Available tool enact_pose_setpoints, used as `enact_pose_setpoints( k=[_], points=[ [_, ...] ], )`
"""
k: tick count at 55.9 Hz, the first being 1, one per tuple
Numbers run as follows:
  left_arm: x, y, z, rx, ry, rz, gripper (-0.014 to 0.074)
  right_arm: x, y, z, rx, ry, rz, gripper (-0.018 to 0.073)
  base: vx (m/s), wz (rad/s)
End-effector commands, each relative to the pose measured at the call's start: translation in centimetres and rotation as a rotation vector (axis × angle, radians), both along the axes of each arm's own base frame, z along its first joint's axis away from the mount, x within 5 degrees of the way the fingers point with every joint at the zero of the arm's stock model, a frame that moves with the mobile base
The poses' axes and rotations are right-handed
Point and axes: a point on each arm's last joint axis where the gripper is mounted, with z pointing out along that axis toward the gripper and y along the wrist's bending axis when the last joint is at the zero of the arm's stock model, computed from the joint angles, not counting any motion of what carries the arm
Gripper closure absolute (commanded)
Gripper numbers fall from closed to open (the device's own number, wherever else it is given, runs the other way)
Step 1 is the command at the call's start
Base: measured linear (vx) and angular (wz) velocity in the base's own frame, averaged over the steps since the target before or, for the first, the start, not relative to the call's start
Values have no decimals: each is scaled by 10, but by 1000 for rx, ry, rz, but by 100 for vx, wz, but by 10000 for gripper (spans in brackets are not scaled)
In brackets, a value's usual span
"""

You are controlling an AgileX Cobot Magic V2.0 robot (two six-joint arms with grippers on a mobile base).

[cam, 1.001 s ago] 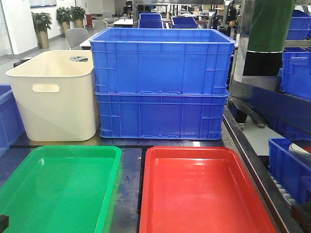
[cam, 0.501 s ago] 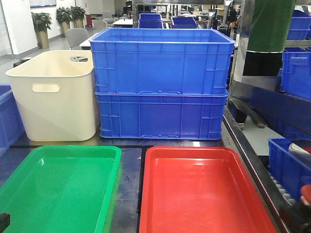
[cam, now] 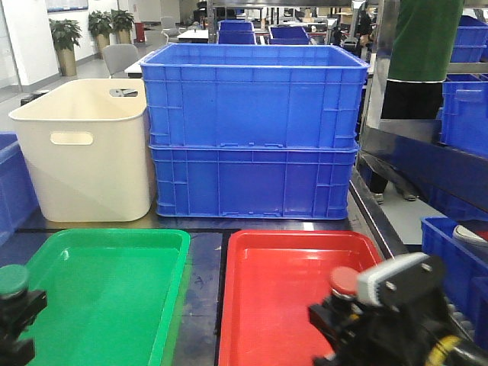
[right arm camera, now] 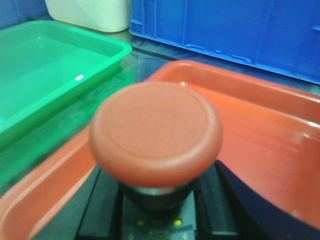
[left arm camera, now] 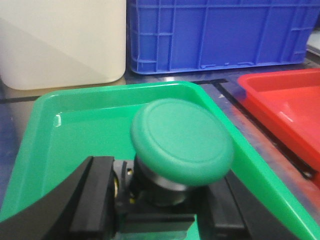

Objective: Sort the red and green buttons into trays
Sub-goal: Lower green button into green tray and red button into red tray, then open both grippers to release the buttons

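The green button [cam: 13, 280] shows at the front left, over the left edge of the green tray [cam: 107, 297], with my left gripper [cam: 15, 309] shut on its dark base. In the left wrist view the green cap [left arm camera: 182, 140] sits between the black fingers [left arm camera: 92, 200] above the green tray [left arm camera: 75, 130]. My right gripper [cam: 343, 311] is shut on the red button [cam: 345, 280] over the front right of the red tray [cam: 282, 282]. In the right wrist view the red cap [right arm camera: 156, 132] hangs above the red tray [right arm camera: 265, 125].
Two stacked blue crates [cam: 252, 130] stand behind the trays, with a cream tub [cam: 84, 152] to their left. A person in green [cam: 419, 53] stands at the right by shelving holding more blue crates [cam: 457, 259]. A dark strip of table [cam: 202, 282] separates the trays.
Both grippers have come into the front view from the lower corners, the left carrying the green button, the right carrying the red one. The trays have not moved.
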Motion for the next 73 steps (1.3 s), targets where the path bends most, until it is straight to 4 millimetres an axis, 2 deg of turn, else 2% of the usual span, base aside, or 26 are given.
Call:
enact_pose_setpoints(
  k=[1, 9, 16, 22, 32, 37, 41, 51, 62, 67, 69, 73],
  points=[
    [27, -6, 11, -53, -47, -51, 594, 24, 17, 19, 88, -145, 63, 562, 0, 0],
    [55, -11, -12, -53, 15, -112, 579, 48, 30, -2, 87, -122, 89, 526, 0, 0],
    [66, -16, -27, -75, 37, -163, 512, 55, 33, -17, 73, -81, 88, 433, 0, 0],
    [70, -17, -35, -86, 57, -174, 394, 57, 33, -22, 63, -63, 85, 304, 0, 0],
    [69, -18, -37, -66, 67, -185, 164, 57, 32, -21, 68, -56, 74, 55, 0, 0],
    [69, -18, -37, -66, 66, -185, 61, 57, 32, -21, 69, -56, 72, -37, 0, 0],
    [68, -18, -35, -67, 59, -185, 8, 57, 32, -20, 71, -59, 73, -77, 0, 0],
    [58, -17, -11, -59, -17, -178, -13, 50, 30, -1, 91, -110, 73, -75, 0, 0],
    [28, -9, 35, -1, -137, -103, 32, 30, 18, 41, 111, -192, 51, -22, 0, 0],
    [9, -4, 55, -16, -175, -39, 106, 15, 9, 62, 100, -213, 24, 42, 0, 0],
    [-2, -3, 62, -38, -197, -22, 165, 8, 4, 69, 84, -204, 3, 84, 0, 0],
    [-25, -2, 68, -47, -230, -16, 316, -7, -9, 77, 29, -141, -60, 239, 0, 0]
  ],
)
